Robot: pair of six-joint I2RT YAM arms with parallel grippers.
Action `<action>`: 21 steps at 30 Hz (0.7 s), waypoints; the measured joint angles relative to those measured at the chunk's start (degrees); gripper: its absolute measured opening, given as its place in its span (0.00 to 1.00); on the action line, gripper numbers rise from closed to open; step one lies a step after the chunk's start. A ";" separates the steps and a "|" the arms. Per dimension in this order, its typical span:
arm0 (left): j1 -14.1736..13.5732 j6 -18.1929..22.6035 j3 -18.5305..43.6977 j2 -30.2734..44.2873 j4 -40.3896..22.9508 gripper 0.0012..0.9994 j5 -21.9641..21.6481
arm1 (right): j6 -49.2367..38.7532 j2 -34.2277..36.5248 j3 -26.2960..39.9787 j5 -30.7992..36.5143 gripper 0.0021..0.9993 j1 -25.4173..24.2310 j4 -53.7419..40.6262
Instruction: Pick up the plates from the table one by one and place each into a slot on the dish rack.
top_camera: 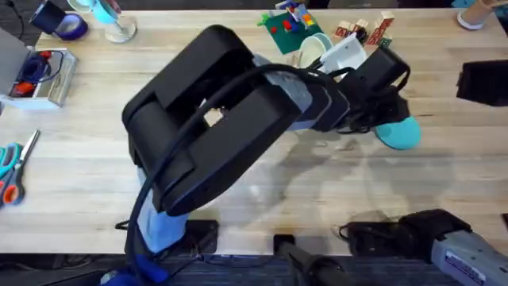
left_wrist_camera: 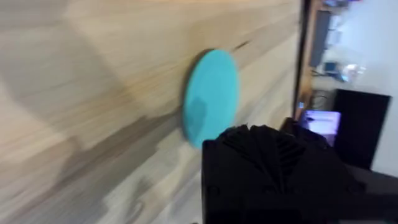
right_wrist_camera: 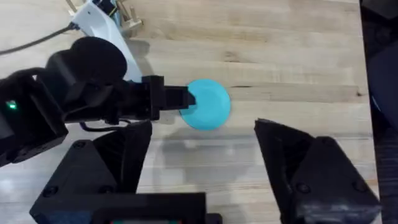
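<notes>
Mostly I see bare plank counter (top_camera: 79, 143); scissors (top_camera: 12, 171) at its edge. Left pincer (right_wrist_camera: 186, 99) shut above teal plate (right_wrist_camera: 208, 104); right pincer (right_wrist_camera: 205, 168) released.

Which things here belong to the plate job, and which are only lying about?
For the job:
- round teal-blue plastic plate
- pale cream plate
- small wooden dish rack
- left gripper
- open right gripper

Lying about:
- scissors with orange and teal handles
- colourful toy-brick model
- blue tape roll
</notes>
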 joint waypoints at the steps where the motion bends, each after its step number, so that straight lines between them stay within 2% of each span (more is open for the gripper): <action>1: 0.00 -0.40 0.00 0.00 -1.32 0.04 -0.35 | -0.02 -0.02 0.00 0.00 1.00 0.00 0.00; 4: 0.02 -1.57 0.00 0.00 -4.04 0.04 -1.41 | 0.00 0.00 0.00 0.00 1.00 0.00 0.00; 14: 0.00 -2.58 -0.04 0.00 -2.28 0.04 -1.96 | -0.02 0.00 0.00 0.00 1.00 0.00 -0.02; 15: 0.00 -2.53 -0.04 0.29 -1.09 0.04 0.59 | -0.01 -0.02 0.00 0.00 0.99 0.00 -0.01; 21: 0.00 -2.54 -0.04 3.34 0.10 0.04 2.04 | 0.00 -0.02 0.00 0.00 0.99 0.00 -0.07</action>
